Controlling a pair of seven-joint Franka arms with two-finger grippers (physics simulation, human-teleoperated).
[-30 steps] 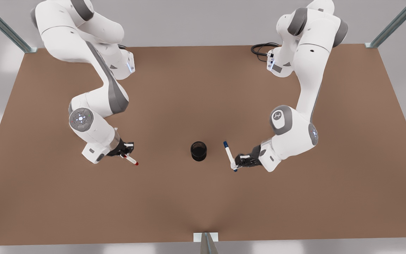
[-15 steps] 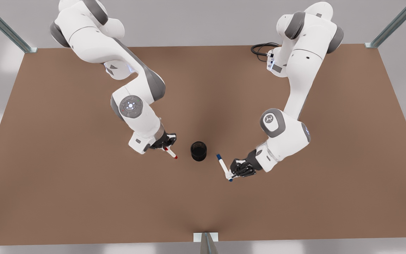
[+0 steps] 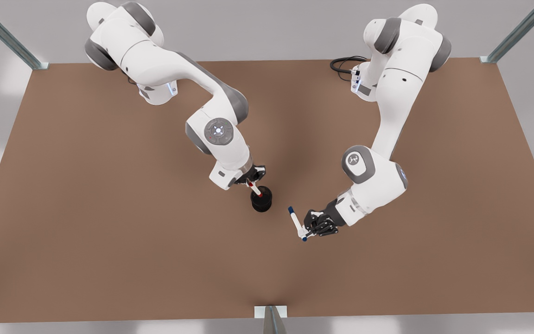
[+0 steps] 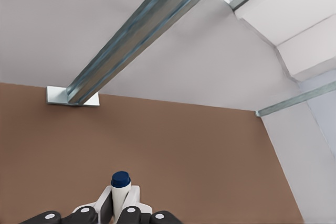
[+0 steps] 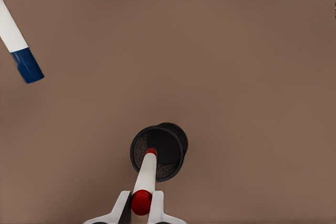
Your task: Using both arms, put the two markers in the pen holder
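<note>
Markers: two white pens, one with red ends, one with blue ends, each held by one gripper.
Red marker [image 3: 255,189]: it is at the centre of the front view, slanting down, its lower red end at the rim of the pen holder. In the right wrist view the red marker [image 5: 145,178] points from the fingers to the cup's mouth, and its far tip seems to be inside the opening.
Blue marker [image 3: 296,223]: it is lower right of the centre in the front view, above the table, beside the cup and apart from it. In the left wrist view its blue cap [image 4: 121,179] rises between the white fingertips. In the right wrist view a blue end [image 5: 26,65] appears in the upper left corner.
Pen holder [image 3: 261,199]: small black cup, standing upright on the table, at the centre of the front view. In the right wrist view the pen holder [image 5: 159,150] shows its round open mouth.
Right gripper [image 3: 250,178]: on the arm at the front view's left, just above and left of the cup; jaws clamped on the red marker.
Left gripper [image 3: 314,223]: on the arm at the front view's right, lower right of the cup; jaws clamped on the blue marker near its lower end.
Table [image 3: 109,232]: brown flat surface.
</note>
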